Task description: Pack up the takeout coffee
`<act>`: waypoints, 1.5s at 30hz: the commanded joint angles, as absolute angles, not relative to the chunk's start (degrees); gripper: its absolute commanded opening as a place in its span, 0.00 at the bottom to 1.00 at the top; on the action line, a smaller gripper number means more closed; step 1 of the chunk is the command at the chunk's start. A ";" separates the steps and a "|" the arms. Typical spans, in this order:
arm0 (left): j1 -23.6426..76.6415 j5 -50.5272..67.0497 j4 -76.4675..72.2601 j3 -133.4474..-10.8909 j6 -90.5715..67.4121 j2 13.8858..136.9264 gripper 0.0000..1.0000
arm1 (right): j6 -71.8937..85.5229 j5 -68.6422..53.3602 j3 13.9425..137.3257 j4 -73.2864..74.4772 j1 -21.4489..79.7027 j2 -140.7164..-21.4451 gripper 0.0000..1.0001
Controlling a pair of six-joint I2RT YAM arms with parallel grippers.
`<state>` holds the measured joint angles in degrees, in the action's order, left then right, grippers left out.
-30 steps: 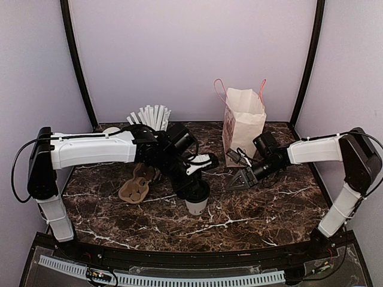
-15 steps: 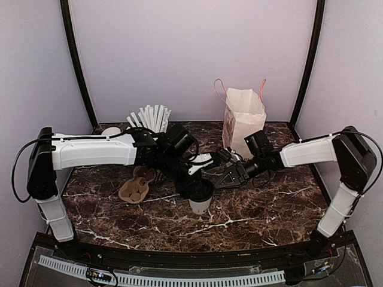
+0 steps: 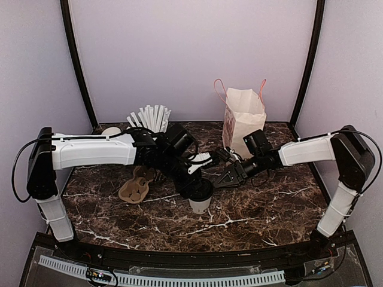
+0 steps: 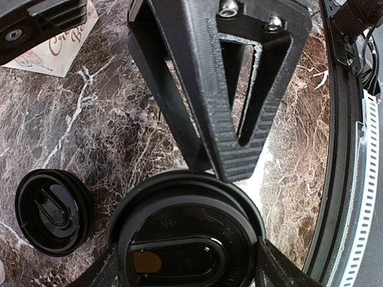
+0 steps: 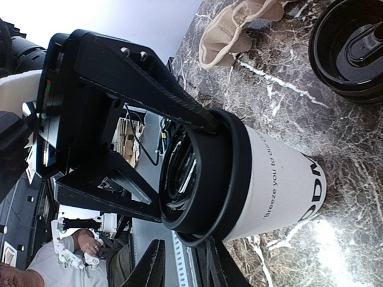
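Observation:
The takeout coffee (image 3: 200,203), a white paper cup (image 5: 275,179) with a black dome lid (image 4: 185,239), stands on the marble table at centre front. My left gripper (image 3: 199,186) reaches over it from the left. Its fingers (image 4: 270,268) press on both sides of the lid. My right gripper (image 3: 223,180) comes in low from the right, its tips at the lid's far rim (image 4: 230,173). In the right wrist view the right gripper (image 5: 184,242) shows a narrow gap. One finger touches the rim and the other stands clear of it.
A paper bag (image 3: 243,119) with pink handles stands upright at the back, right of centre. A loose black lid (image 4: 54,212) lies on the table beside the cup. A brown pulp cup carrier (image 3: 135,188) lies at the left, and a white cup of straws (image 3: 149,116) stands behind it.
My right gripper has swung left from beside the bag to the cup's lid. The left gripper and cup shifted slightly right, then stayed still.

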<state>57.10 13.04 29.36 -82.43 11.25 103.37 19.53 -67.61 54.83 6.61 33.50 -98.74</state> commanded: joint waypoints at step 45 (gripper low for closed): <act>57.31 17.47 28.48 -82.29 10.80 108.64 0.70 | 20.30 -58.90 57.05 8.51 35.05 -110.65 0.08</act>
